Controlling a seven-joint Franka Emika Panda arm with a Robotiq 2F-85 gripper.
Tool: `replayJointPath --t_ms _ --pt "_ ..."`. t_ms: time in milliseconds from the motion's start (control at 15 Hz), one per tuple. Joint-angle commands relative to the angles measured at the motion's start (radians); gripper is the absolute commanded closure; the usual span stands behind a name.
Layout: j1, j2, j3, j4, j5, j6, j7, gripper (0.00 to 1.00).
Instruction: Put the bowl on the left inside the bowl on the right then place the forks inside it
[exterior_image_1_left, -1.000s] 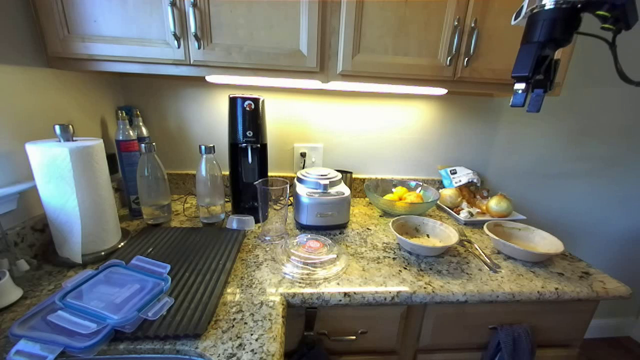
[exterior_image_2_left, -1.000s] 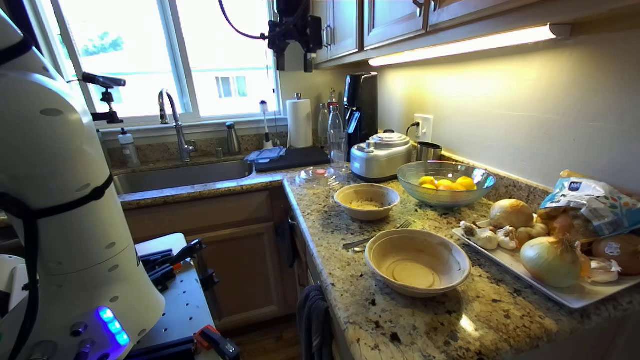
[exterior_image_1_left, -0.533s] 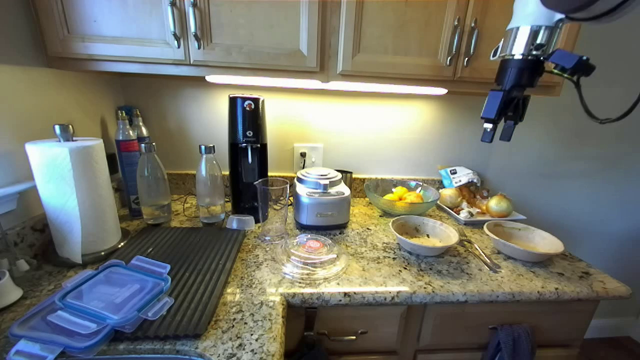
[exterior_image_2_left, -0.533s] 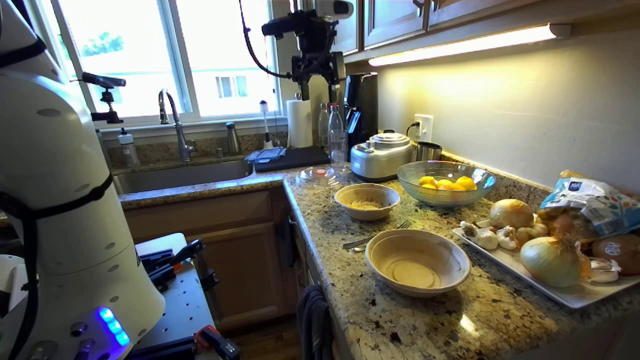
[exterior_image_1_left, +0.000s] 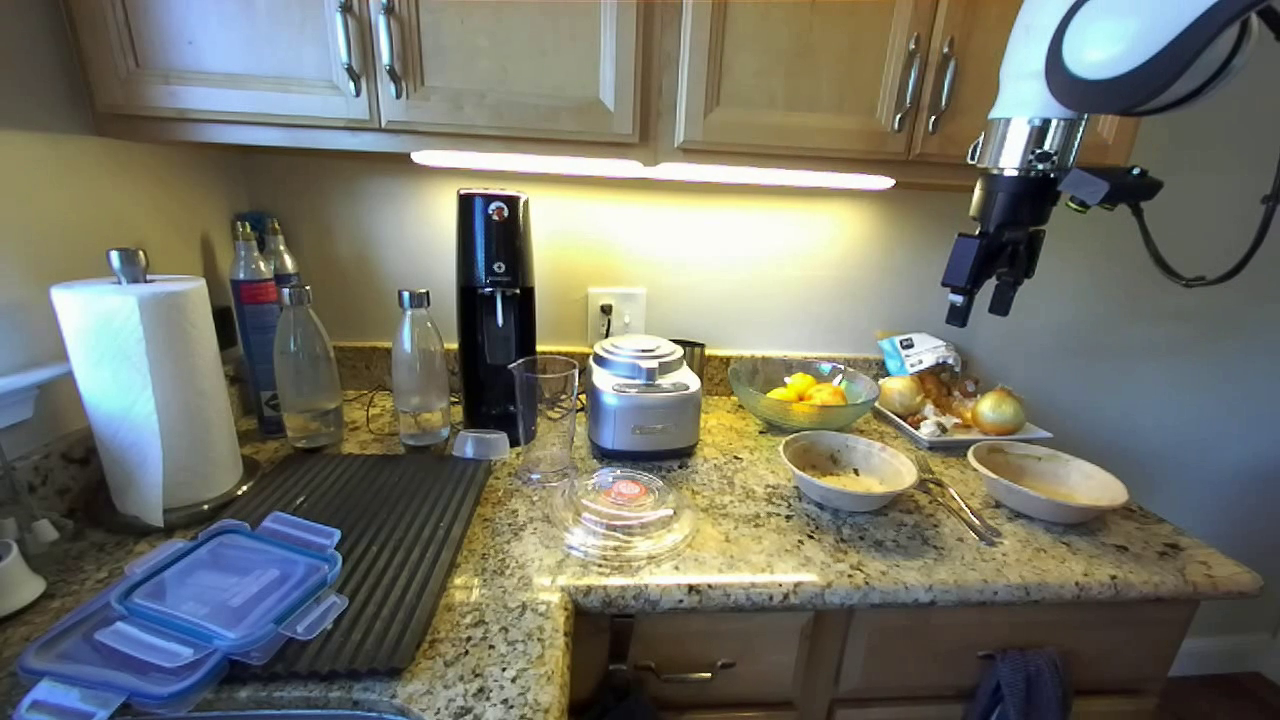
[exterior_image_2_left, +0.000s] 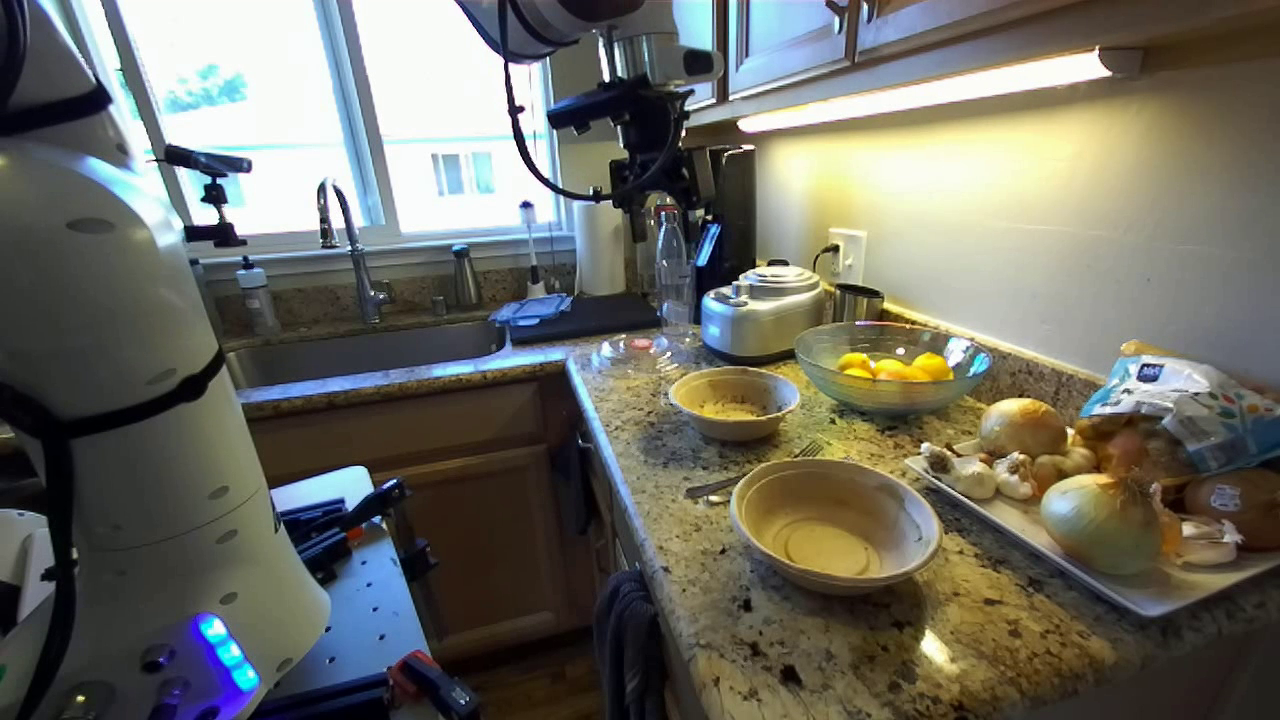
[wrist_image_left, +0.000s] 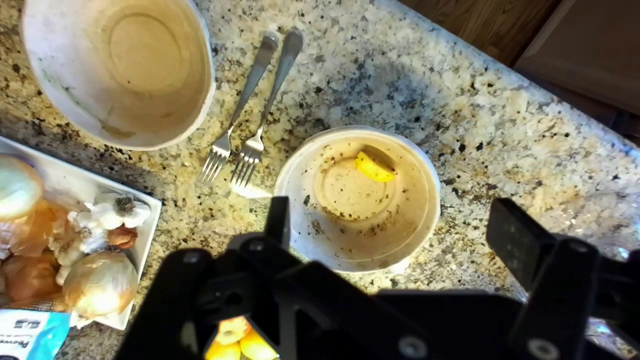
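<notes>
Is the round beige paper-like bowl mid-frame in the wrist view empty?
Not empty: inside the bowl, the wrist view shows a yellow wedge, probably lemon, and scattered dark specks.

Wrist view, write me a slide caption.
Past the open pincer, two metal forks lie between a smeared bowl and a flecked bowl holding a lemon wedge.

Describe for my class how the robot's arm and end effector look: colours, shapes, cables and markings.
The arm is smooth, rounded and white, marked with grey round caps, dark bands and a row of glowing blue lights low down. Below a shiny silver collar, the end effector is black and angular, with two blocky fingers. A black cable loops alongside.
</notes>
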Motion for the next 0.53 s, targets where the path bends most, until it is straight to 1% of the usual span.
replayJointPath --t_ms 0,333,467 --pt "-0.01 0.0 0.01 0.002 0.003 -0.003 -0.002 0.0" --pt "-0.01 0.003 0.01 0.001 0.002 -0.002 -0.006 0.0" --pt "-0.017 0.009 0.008 -0.009 -0.016 0.019 0.001 0.0"
